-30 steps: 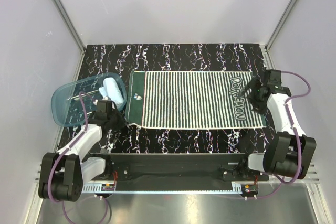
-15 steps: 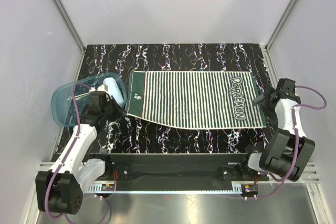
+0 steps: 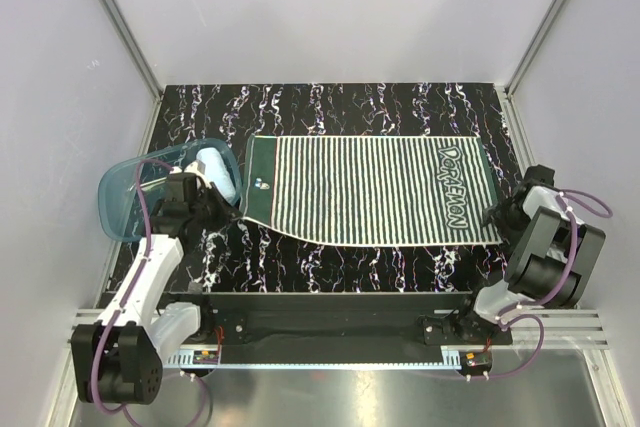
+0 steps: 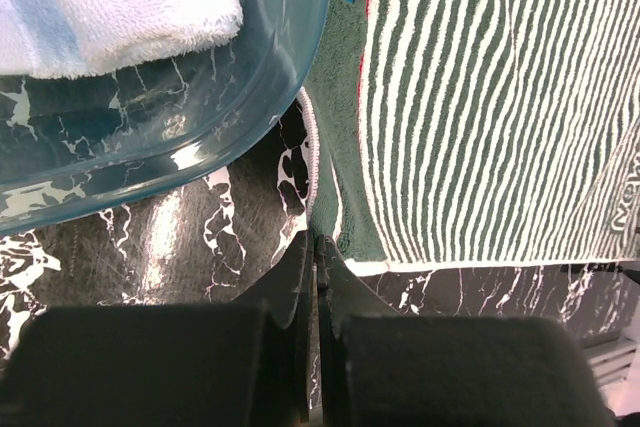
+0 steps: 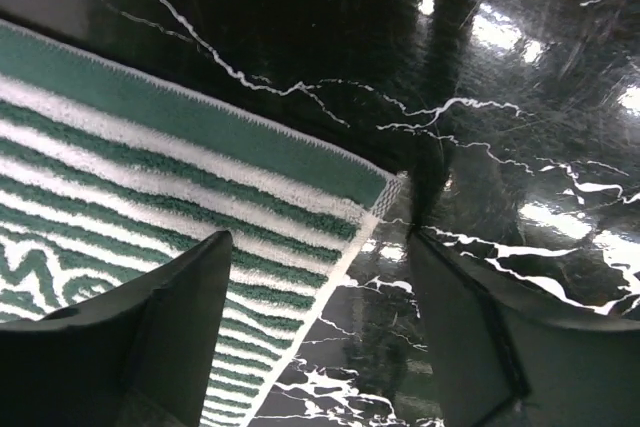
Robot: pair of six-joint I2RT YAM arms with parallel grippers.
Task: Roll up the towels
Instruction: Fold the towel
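Nearest us, our right fingers stand wide astride the near right corner of the striped towel, spread flat on the black marbled surface, our left fingers pinch its near left hem, and beyond them the light blue towel lies in the translucent blue tub.

Top view's bright and even, soft shadows hugging the arms. Right wrist view: white glare blooming across the glossy marbled table. Left wrist view: sheen on the plastic tub, dark fingers blurred up close.
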